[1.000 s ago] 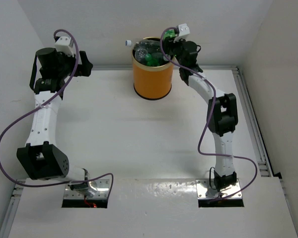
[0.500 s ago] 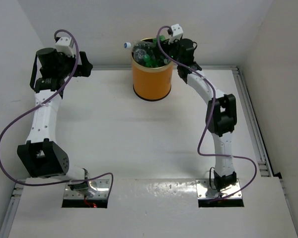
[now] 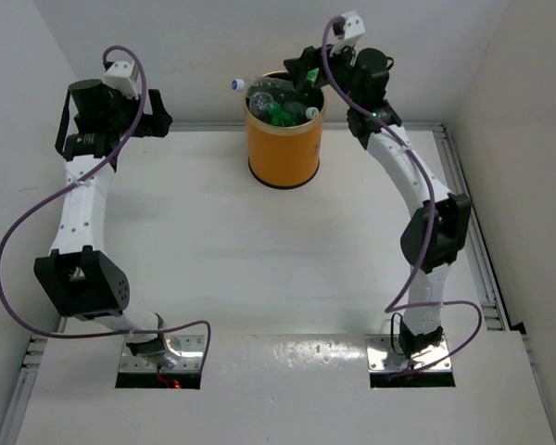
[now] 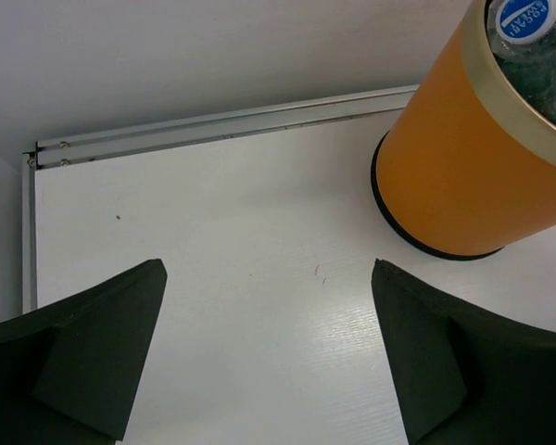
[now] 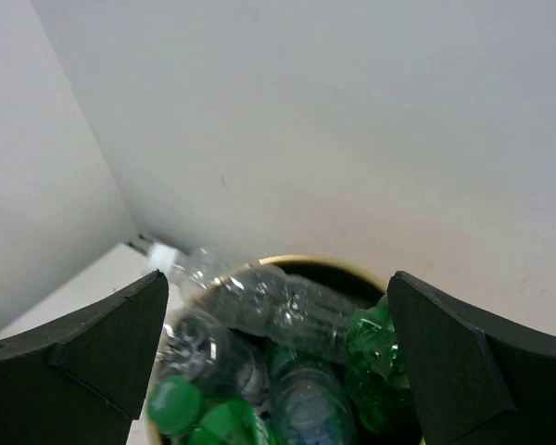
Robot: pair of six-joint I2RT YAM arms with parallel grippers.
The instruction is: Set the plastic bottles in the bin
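Holding our left gripper and right gripper spread wide and empty, we judge that the plastic bottles heaped in the orange bin by the table's far edge risk spilling, since one white-capped bottle overhangs its rim.

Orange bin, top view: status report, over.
Left gripper open, empty, left of the cylindrical orange bin. Right gripper open, empty, above it. Clear and green plastic bottles piled inside, one white-capped neck over the rim. No obstruction seen.
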